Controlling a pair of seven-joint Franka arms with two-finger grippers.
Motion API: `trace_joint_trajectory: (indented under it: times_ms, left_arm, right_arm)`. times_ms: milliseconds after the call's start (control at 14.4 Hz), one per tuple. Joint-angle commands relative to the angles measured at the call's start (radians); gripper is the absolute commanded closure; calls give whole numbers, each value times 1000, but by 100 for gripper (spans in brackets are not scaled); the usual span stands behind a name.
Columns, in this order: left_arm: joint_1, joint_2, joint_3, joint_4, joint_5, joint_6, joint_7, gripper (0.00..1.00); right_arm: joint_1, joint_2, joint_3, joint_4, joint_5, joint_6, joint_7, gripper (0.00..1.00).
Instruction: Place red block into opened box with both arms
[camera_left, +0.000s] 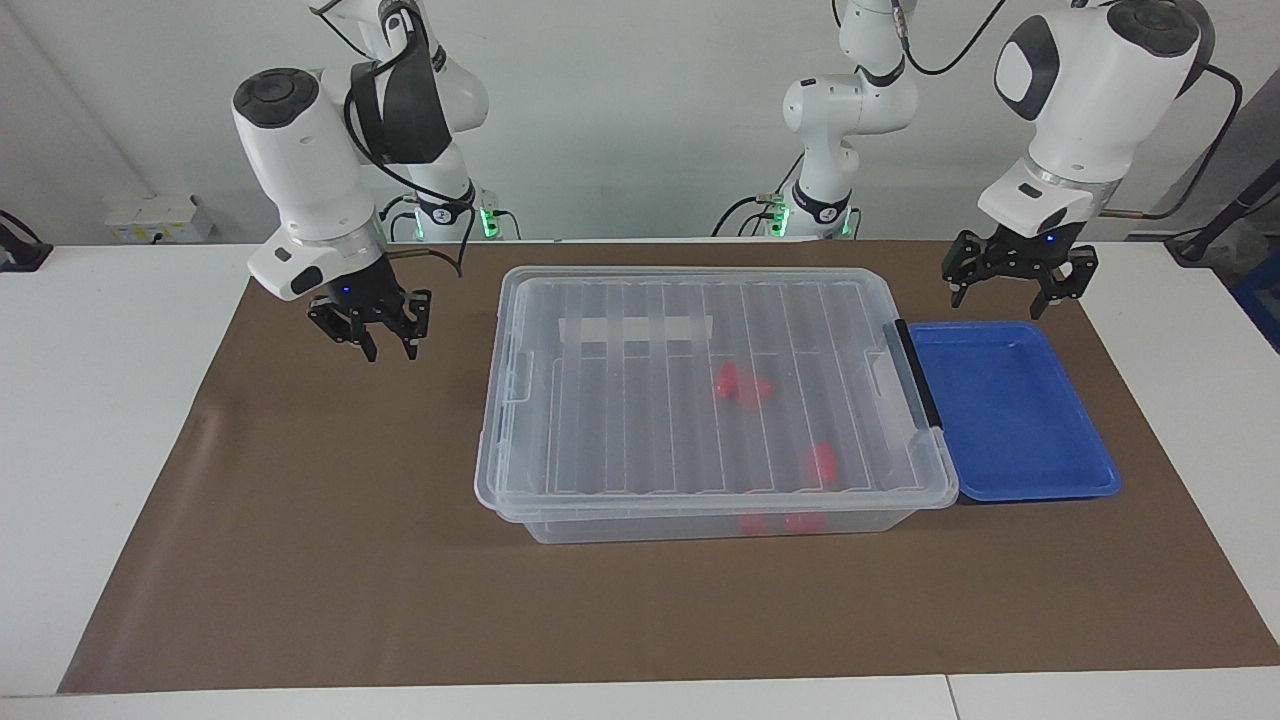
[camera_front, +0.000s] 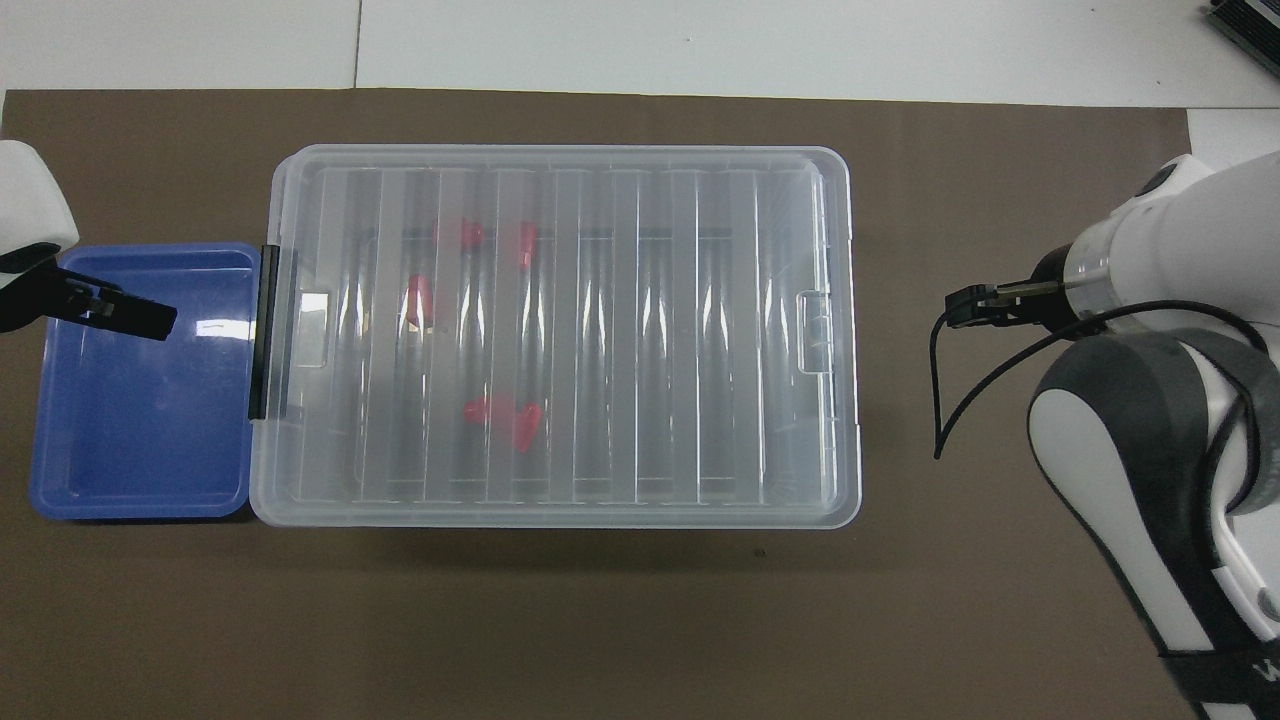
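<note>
Several red blocks (camera_left: 742, 385) are seen through the ribbed clear lid (camera_left: 700, 385) of the box (camera_left: 715, 520), all lying on its floor. One pair, touching each other, is placed near the middle of the box, toward its edge nearer the robots; in the overhead view this pair (camera_front: 503, 418) is laid with its long axis along the length of the box. A single block (camera_left: 821, 463) is set closer to the box's black bar handle (camera_left: 917, 372), its long axis across the box's length. Two more (camera_left: 779, 523) are seen at the box wall farther from the robots. Which way each block faces cannot be told through the ribs. The lid is laid flat and shut on the box, with the handle at the end toward the left arm.

Just beside that handled end, a shallow blue tray (camera_left: 1012, 410) is set on the brown mat (camera_left: 300, 520) that covers the counter (camera_left: 110, 420); nothing is seen in it.

The left gripper (camera_left: 1014, 282) is held in the air over the tray's half farther from the robots, its jaws spread wide and nothing held between them. The right gripper (camera_left: 368, 325) is held over the bare mat off the box's other end, apart from the box, its jaws parted and nothing gripped.
</note>
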Motion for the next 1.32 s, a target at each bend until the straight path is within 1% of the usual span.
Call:
trace_joint_trajectory:
  times_ms: [0, 209, 348, 487, 626, 696, 766, 905, 1183, 1253]
  left_arm:
    - [-25, -31, 23, -35, -17, 22, 10, 0]
    - [-25, -32, 20, -37, -17, 22, 9, 0]
    - [-25, -31, 18, -38, -17, 22, 7, 0]
    - [-25, -32, 20, -38, -17, 22, 6, 0]
    - [-25, -31, 20, -34, -17, 28, 7, 0]
    - [-23, -32, 20, -29, -15, 28, 7, 0]
    - [-25, -34, 18, -26, -17, 26, 6, 0]
    - [-23, -32, 15, 14, -15, 2, 4, 0]
    - [-12, -8, 14, 138, -17, -130, 6, 0]
    - [-12, -5, 14, 149, -17, -144, 6, 0]
  right_arm:
    - [-8, -25, 6, 31, 20, -28, 24, 0]
    - [-29, -26, -2, 100, 9, -95, 24, 0]
    - [-28, -32, -43, 157, 6, -182, 22, 0]
    - [-43, -37, -49, 228, -2, -279, 24, 0]
    - [-71, -32, -45, 278, -21, -350, 22, 0]
    - [-78, -22, -43, 315, -28, -376, 21, 0]
    - [-97, -14, -42, 331, -22, -381, 22, 0]
    - [-106, -20, -34, 325, -15, -407, 34, 0]
    - [-88, -34, -28, 286, -15, -413, 51, 0]
    - [-88, -32, -28, 286, -14, -408, 48, 0]
